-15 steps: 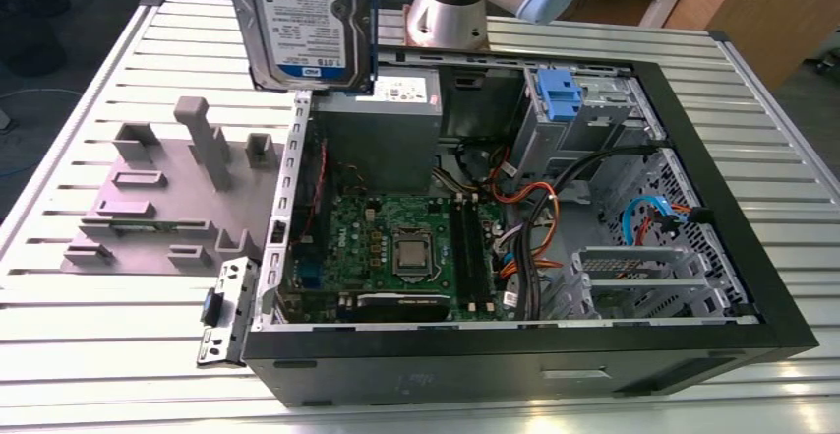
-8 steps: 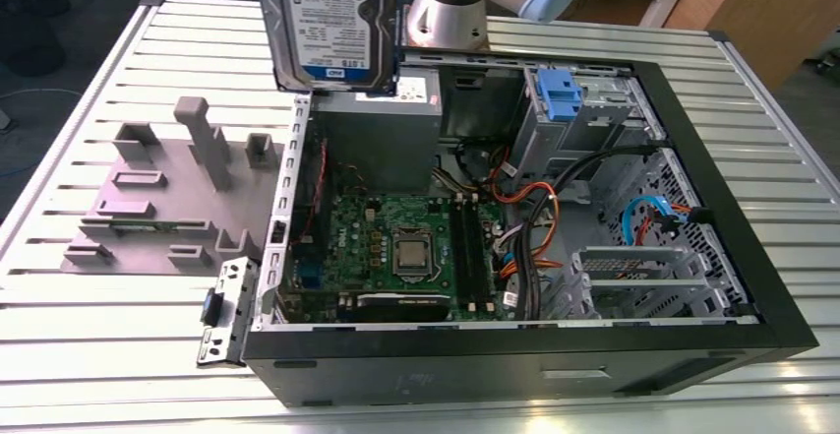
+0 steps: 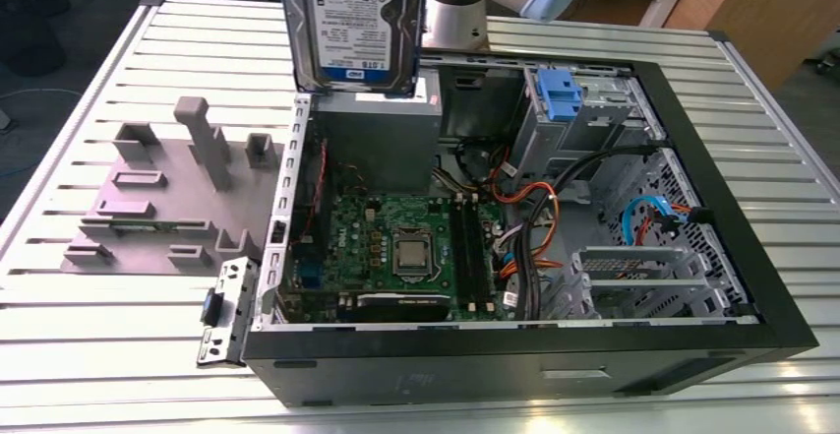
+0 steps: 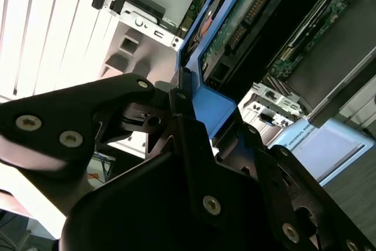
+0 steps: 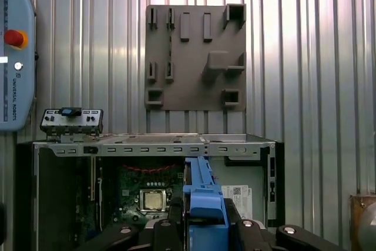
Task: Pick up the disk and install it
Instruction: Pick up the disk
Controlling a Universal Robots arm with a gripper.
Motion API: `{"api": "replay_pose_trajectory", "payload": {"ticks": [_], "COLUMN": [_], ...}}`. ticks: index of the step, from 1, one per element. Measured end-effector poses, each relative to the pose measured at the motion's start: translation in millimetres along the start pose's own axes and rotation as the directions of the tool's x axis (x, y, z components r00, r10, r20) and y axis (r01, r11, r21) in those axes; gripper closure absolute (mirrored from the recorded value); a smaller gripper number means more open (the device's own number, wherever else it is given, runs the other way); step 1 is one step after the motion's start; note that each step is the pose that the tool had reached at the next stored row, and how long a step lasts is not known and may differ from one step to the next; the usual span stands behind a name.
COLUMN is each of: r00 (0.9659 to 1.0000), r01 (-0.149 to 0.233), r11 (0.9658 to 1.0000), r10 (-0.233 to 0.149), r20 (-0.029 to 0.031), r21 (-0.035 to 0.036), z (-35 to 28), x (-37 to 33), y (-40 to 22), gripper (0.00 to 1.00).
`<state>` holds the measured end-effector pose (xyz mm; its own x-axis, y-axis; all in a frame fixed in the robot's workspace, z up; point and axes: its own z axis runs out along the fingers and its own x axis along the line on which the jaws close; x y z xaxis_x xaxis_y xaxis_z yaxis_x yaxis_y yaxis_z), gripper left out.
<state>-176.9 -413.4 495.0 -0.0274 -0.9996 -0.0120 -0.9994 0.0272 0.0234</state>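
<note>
The flat silver-grey disk with white-and-blue label (image 3: 352, 23) hangs upright over the open black computer case (image 3: 525, 357), above its grey power supply box (image 3: 378, 131). A grey moulded fixture plate (image 3: 157, 208) lies on the slatted metal counter (image 3: 118, 355), on the exterior view's left.

Ribbed metal table (image 3: 105, 355), open black computer case (image 3: 525, 365) on it, grey fixture plate (image 3: 145, 198) just beside
</note>
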Motion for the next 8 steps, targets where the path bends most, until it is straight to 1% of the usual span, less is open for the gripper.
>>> {"api": "replay_pose_trajectory", "payload": {"ticks": [3,8], "r00": [1.0000,1.0000], "r01": [0.000,0.000], "r11": [1.0000,1.0000], "r10": [0.000,0.000], "r20": [0.0000,0.0000], "r21": [0.0000,0.0000], "z": [0.2,0.5], "x": [1.1,5.2], "y": [-1.3,-2.8], "gripper": [0.64,0.64]}}
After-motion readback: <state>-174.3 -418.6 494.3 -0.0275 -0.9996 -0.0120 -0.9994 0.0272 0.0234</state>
